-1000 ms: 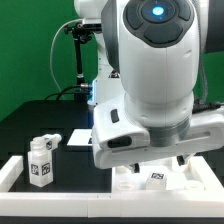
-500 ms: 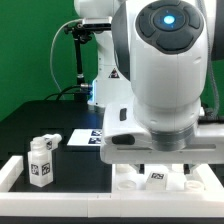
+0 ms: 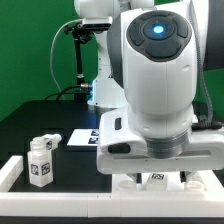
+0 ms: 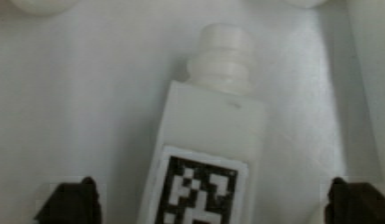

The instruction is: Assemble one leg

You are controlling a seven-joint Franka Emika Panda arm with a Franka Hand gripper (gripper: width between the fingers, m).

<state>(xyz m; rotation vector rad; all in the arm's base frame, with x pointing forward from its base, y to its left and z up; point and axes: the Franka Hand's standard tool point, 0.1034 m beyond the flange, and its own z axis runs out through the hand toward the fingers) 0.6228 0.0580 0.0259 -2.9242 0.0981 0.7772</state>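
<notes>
In the wrist view a white leg (image 4: 214, 150) with a black-and-white tag lies flat on a white surface, its narrow threaded tip pointing away. My gripper (image 4: 215, 205) is open, one black fingertip (image 4: 70, 203) on each side of the leg, apart from it. In the exterior view the arm's large white body fills the middle. A tagged white part (image 3: 157, 179) shows just below the arm. Another leg (image 3: 41, 161) stands upright at the exterior view's left, with a second one close behind it.
A raised white rim (image 3: 12, 176) runs along the front at the exterior view's left. The marker board (image 3: 88, 138) lies flat on the black table behind the arm. A green backdrop stands at the back.
The arm has come lower over the white parts at the front. The legs at the left have not moved.
</notes>
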